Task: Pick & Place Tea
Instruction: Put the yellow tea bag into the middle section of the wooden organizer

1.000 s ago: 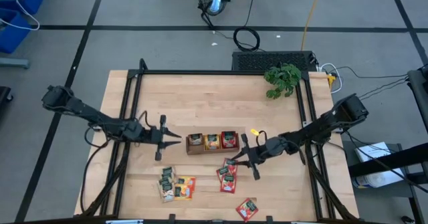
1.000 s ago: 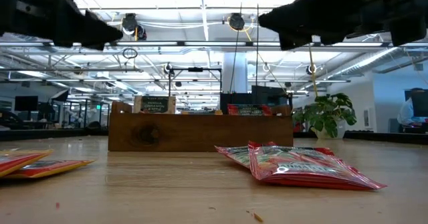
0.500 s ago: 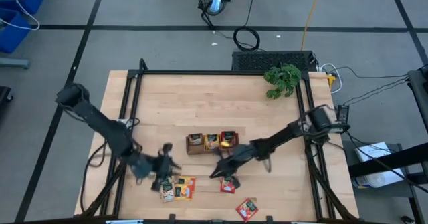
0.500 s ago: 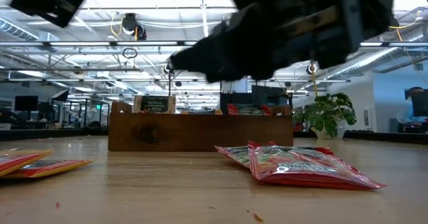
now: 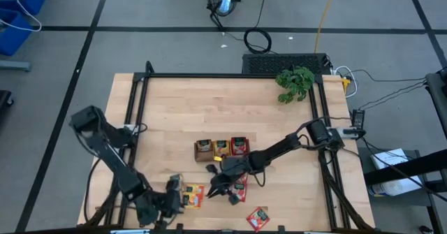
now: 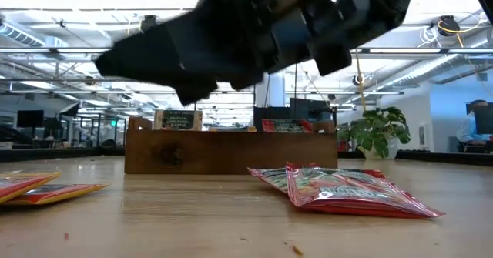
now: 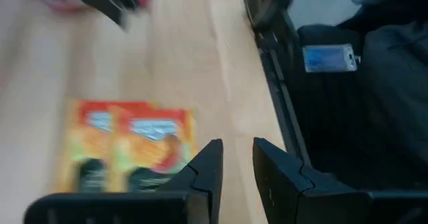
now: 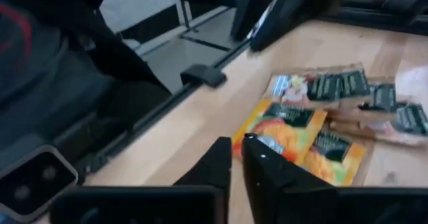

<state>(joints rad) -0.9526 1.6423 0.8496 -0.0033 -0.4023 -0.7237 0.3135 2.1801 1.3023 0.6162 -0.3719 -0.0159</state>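
high view | tray [image 5: 221, 157]: 1 | plant [image 5: 295, 83]: 1 | arms: 2

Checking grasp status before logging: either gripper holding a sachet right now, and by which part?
Nothing held. The left gripper has a narrow empty gap; the right gripper is nearly shut with nothing between its fingers. The orange sachets lie on the table.

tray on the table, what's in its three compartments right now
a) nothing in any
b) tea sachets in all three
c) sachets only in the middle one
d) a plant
b: in the high view the tray shows a tea sachet in each of its three compartments.
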